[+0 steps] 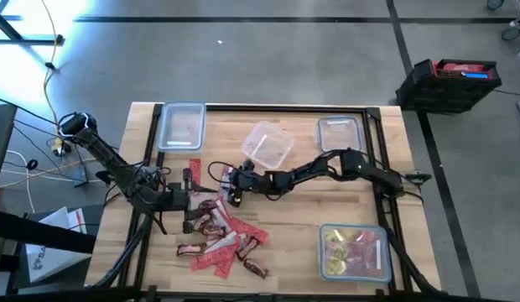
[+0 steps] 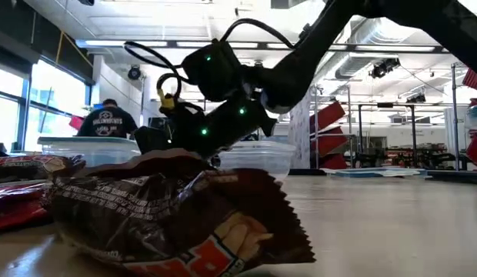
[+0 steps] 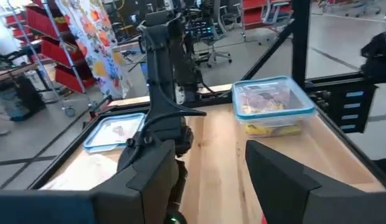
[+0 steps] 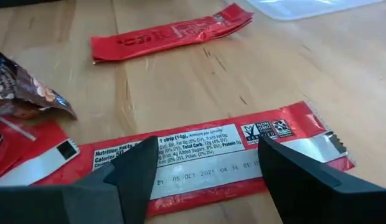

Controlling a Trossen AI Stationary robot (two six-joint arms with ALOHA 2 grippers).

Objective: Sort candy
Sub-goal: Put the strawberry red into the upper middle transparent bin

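Note:
The candy lies in a loose pile (image 1: pixel 222 235) near the table's front, left of centre: flat red packets and dark brown bars. My right gripper (image 4: pixel 205 149) is open, fingers pointing down over a red packet (image 4: pixel 211 155) lying label side up at the pile's far edge. It is also seen from above, as my right gripper (image 1: pixel 231 189). A brown wrapper (image 2: pixel 169 215) fills the low view's foreground. My left gripper (image 1: pixel 190 201) waits open just left of the pile, nothing between its fingers (image 3: pixel 162 168). My right gripper stands with one fingertip (image 4: pixel 143 155) and the other over the red packet's white label (image 4: pixel 199 146), across the packet's length, from above. I cannot tell whether the tips touch it. The packet lies flat on the table.
Another red packet (image 4: pixel 171 31) and a brown wrapper (image 4: pixel 25 90) lie close by. Clear containers stand at the far left (image 1: pixel 182 126), far centre (image 1: pixel 267 144) and far right (image 1: pixel 340 134). A blue-rimmed container (image 1: pixel 354 252) with yellow candy stands at the near right.

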